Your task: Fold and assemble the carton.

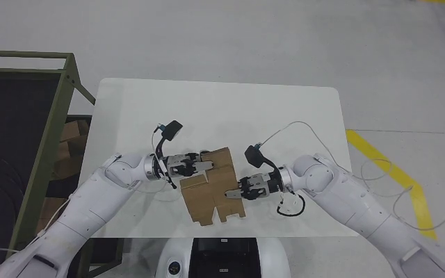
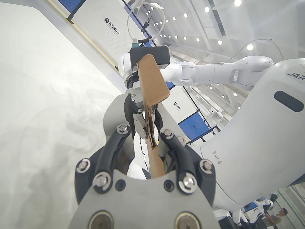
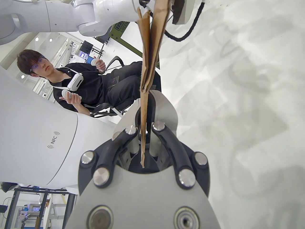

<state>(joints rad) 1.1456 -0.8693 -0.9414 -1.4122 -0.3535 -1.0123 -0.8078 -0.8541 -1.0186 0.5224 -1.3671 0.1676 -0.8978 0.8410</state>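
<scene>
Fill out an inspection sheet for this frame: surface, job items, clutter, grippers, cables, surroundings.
surface: white table, rounded corners
job's things: flattened brown carton, held by the right arm over the table's near edge
clutter: nothing seen
grippers: left gripper jaws closing on one carton edge; right gripper jaws shut on the opposite edge
cables: thin white cable arcs over the right wrist; black cable loops under it
surroundings: green frame holding cardboard beside the table; yellow floor tape
</scene>
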